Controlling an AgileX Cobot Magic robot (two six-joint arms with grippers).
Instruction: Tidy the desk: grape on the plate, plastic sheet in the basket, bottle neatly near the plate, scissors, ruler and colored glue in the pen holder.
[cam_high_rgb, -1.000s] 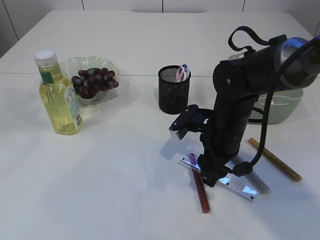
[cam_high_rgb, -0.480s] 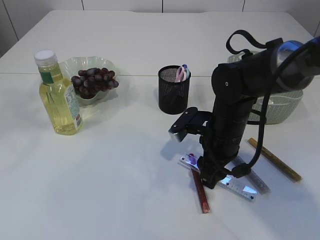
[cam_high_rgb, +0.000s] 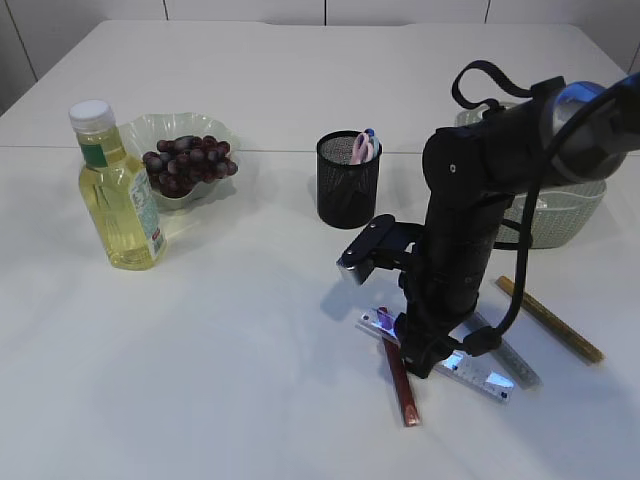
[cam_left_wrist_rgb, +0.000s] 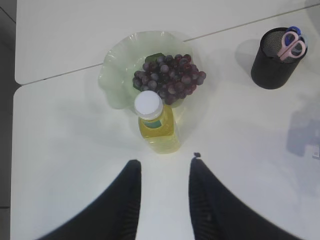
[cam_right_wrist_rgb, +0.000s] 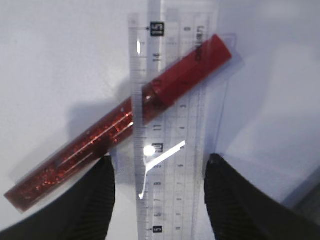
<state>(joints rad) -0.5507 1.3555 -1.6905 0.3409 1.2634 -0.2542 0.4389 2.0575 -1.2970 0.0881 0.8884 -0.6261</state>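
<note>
My right gripper (cam_high_rgb: 418, 345) points straight down over the clear ruler (cam_right_wrist_rgb: 172, 150), open, with a finger (cam_right_wrist_rgb: 95, 200) on either side of it and a gap to each edge. A red glitter glue tube (cam_right_wrist_rgb: 90, 150) lies slantwise under the ruler (cam_high_rgb: 480, 372). A gold glue stick (cam_high_rgb: 550, 318) lies to the right. Pink scissors (cam_high_rgb: 363, 146) stand in the black mesh pen holder (cam_high_rgb: 348, 180). Grapes (cam_high_rgb: 188, 160) rest on the green plate (cam_high_rgb: 150, 135), and the yellow bottle (cam_high_rgb: 118, 190) stands upright beside it. My left gripper (cam_left_wrist_rgb: 162, 162) hovers open above the bottle (cam_left_wrist_rgb: 157, 125). The plastic sheet is out of view.
A pale green basket (cam_high_rgb: 565, 215) stands at the back right, mostly behind the right arm. The red glue tube (cam_high_rgb: 402, 380) juts toward the front edge of the table. White tabletop stretches between the bottle and the pen holder.
The right arm shifted very slightly over the ruler, then held still. Both grippers kept the same opening.
</note>
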